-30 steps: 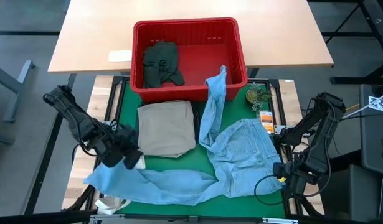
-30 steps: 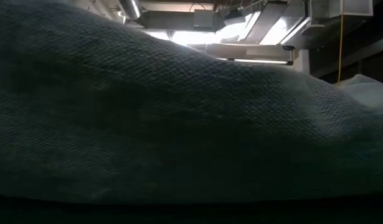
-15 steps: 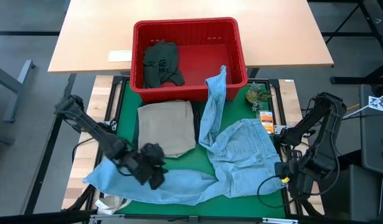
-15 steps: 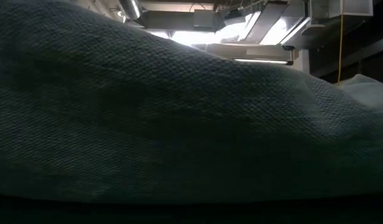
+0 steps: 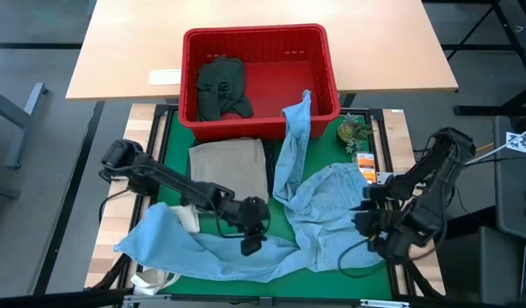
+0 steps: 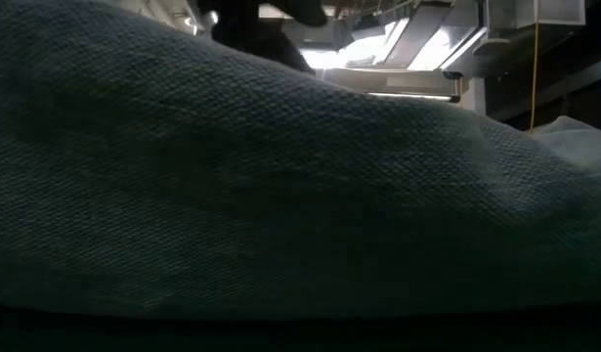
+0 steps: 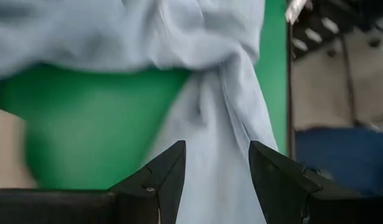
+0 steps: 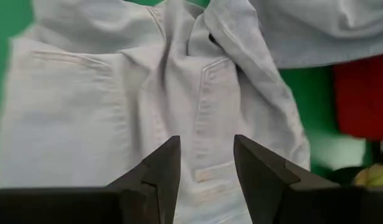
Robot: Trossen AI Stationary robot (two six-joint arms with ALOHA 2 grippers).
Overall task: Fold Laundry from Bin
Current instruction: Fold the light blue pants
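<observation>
The low view is almost wholly blocked by a dark woven cloth lying against the lens; only ceiling fixtures and a dark arm part show above it. In the high view the near edge of the table is cut off, and a white strap-like item at the near left corner cannot be identified.

Left gripper (image 5: 251, 240): positioned over the middle near part of the green table mat (image 5: 280, 216), above one leg of the light blue denim jeans (image 5: 331, 210). In the left wrist view the two dark fingers (image 7: 169, 180) stand apart with a clear gap and nothing clamped between them; the jeans leg (image 7: 222, 124) lies below and beyond the tips. Whether the tips touch the cloth cannot be told.

Right gripper (image 5: 368, 224): positioned at the right side of the mat, over the waist end of the same jeans. In the right wrist view its fingers (image 8: 160, 177) are likewise parted and hold nothing; a pocket seam of the jeans (image 8: 179, 106) is visible in the gap.

One leg of the jeans runs to the near left corner; the other leg climbs over the near rim of the red slotted plastic bin (image 5: 327, 68). A dark green garment (image 5: 221, 85) lies inside the bin at its left. Folded khaki trousers (image 5: 228, 175) rest on the mat, just near of the bin.
</observation>
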